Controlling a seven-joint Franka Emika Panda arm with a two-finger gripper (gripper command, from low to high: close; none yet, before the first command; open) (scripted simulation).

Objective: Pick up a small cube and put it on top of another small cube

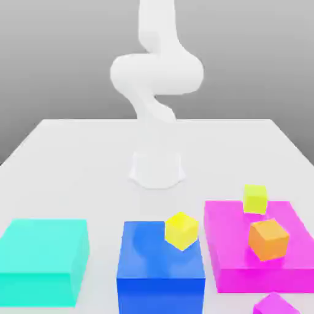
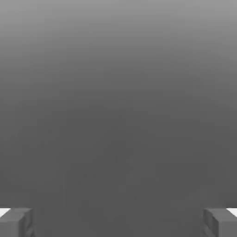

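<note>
nearest the exterior view's lower edge, the small plain magenta cube (image 1: 275, 304) is seen on the white table (image 1: 73, 159), below the large flat magenta block (image 1: 236, 260). the small plain yellow cube (image 1: 181, 230) is rested on the large blue block (image 1: 160, 270). the gripper (image 2: 118, 222) is held spread wide, nothing pinched.

white table (image 1: 73, 159), cyan block (image 1: 43, 251), blue block (image 1: 159, 270), large magenta block (image 1: 236, 257), small magenta cube (image 1: 276, 305), robot base (image 1: 157, 168)

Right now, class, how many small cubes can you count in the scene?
4: yellow cube on the blue block; lime cube and orange cube on the magenta block; magenta cube at the bottom edge, partly cropped.
</note>
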